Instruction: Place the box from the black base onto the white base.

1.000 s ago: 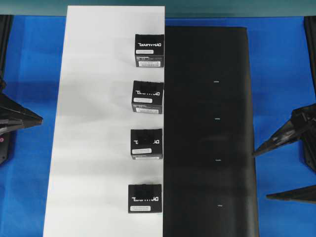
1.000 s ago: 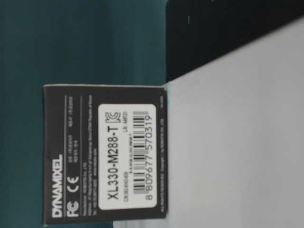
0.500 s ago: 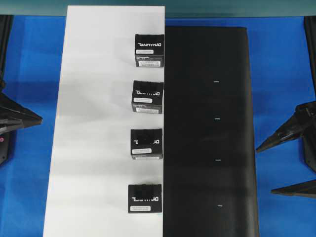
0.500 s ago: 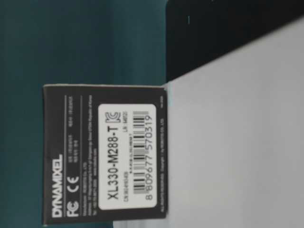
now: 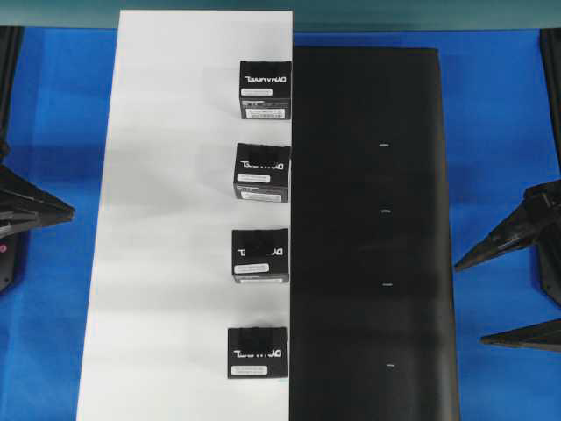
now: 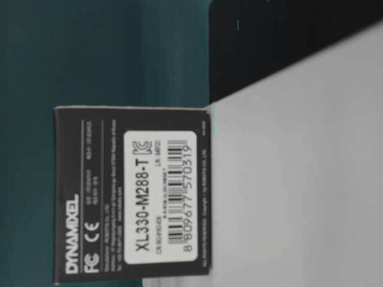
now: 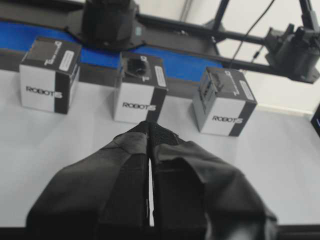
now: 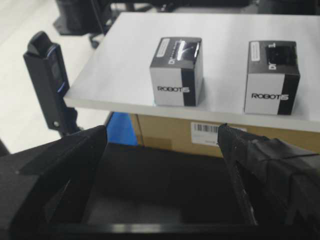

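Several black boxes stand in a column along the right edge of the white base (image 5: 175,219): the farthest box (image 5: 265,90), then lower ones (image 5: 262,173) (image 5: 259,256), and the nearest box (image 5: 258,353). The black base (image 5: 368,228) beside them carries only tiny pale marks. My left gripper (image 5: 70,212) is shut over the blue table, left of the white base; the left wrist view shows its tips (image 7: 149,127) pressed together, facing three boxes (image 7: 140,87). My right gripper (image 5: 469,304) stands open and empty at the black base's right edge, facing two boxes (image 8: 177,70).
The blue tabletop (image 5: 500,132) surrounds both sheets. Black frame struts stand at the far corners (image 5: 9,70) (image 5: 552,70). In the right wrist view a brown carton with a barcode label (image 8: 175,132) shows under the white base's edge. The table-level view is filled by one box (image 6: 131,191).
The right gripper has drawn back a little toward the right edge, still open. The boxes and the left gripper have not moved.
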Available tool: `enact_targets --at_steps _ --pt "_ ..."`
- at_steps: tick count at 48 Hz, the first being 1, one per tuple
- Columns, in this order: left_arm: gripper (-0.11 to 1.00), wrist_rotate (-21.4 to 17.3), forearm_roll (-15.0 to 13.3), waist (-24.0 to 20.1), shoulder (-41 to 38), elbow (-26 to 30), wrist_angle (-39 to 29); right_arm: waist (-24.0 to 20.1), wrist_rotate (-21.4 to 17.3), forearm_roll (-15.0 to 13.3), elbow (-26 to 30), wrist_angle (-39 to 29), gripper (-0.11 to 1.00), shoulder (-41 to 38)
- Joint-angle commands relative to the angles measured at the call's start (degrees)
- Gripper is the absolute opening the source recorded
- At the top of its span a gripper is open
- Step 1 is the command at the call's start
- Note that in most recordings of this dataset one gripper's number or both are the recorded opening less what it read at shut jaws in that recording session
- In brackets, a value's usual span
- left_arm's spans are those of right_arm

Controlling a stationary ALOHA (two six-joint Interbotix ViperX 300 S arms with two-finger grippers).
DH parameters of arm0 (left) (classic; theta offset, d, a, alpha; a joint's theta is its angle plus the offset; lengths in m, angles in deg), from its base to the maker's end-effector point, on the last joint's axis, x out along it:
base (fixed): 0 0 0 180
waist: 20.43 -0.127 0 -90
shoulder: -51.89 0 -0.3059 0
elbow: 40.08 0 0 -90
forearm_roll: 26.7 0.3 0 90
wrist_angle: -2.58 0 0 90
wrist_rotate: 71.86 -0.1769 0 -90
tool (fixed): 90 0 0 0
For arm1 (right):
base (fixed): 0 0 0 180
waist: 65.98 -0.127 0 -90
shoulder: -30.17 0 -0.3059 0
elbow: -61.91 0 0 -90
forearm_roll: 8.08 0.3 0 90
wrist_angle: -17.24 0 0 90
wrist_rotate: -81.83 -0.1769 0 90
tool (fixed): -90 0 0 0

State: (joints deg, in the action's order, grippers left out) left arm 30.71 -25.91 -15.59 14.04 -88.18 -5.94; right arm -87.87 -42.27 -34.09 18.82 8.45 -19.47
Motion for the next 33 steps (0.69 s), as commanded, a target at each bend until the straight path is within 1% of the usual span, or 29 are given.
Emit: enact_targets --at_steps 1,13,22,33 --pt "-0.02 -0.1 0.2 0.1 -0.4 1.7 0.5 0.6 -0.1 0.1 0.4 -0.4 0.98 -0.2" --pt "-0.02 -0.5 0.2 0.1 -0.6 1.6 0.2 1.1 -0.3 0.1 0.4 -4.4 0.98 0.0" --pt "-0.02 -3.5 0.2 0.1 -0.5 1.6 0.5 1.1 -0.3 0.1 0.4 -4.1 0.98 -0.1" --pt "-0.02 -2.9 0.2 0.1 0.8 1.9 0.4 1.1 -0.3 0.1 0.4 -4.0 0.98 -0.8"
